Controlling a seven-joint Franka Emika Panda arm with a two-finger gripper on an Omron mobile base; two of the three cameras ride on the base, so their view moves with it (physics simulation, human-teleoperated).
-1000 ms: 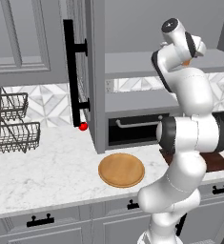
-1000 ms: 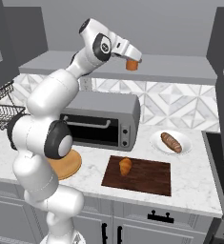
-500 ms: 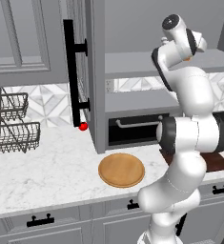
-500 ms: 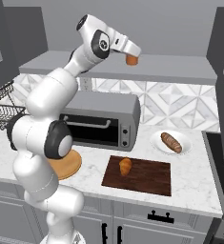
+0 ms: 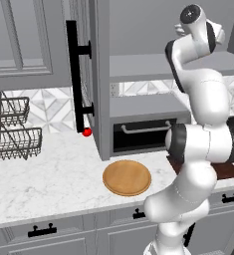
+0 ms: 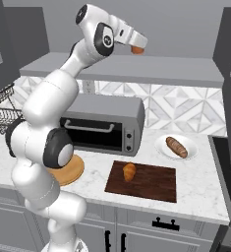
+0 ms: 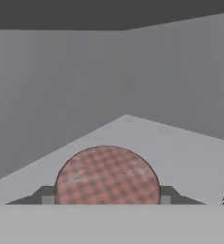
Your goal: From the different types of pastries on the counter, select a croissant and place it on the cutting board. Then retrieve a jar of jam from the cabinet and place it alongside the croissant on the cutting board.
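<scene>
Since a second ago the arm has drawn the jar of jam [image 6: 137, 49] slightly back and up, still above the grey cabinet shelf [image 6: 151, 69]; the base has not shifted. The gripper [image 6: 135, 45] is clamped on the jar, its fingers pressed to either side; in the hand view the jar's round lid [image 7: 107, 175], checked pink and red, sits low between them, with bare flat grey cabinet walls [image 7: 51, 86] behind. The open cabinet door [image 5: 96, 74] with its long black bar handle [image 5: 73, 79] stands left of the arm. Below, a boxy grey toaster oven [image 6: 102, 123] rests on the white veined marble counter [image 6: 200, 192]; just in front lies the dark reddish wooden cutting board [image 6: 151, 182], the ridged golden croissant [image 6: 129, 171] on its left part; a round tan board [image 5: 127, 178] lies beside it; the long brown loaf pastry [image 6: 176, 146] sits on a white plate [image 6: 162, 147] further right.
</scene>
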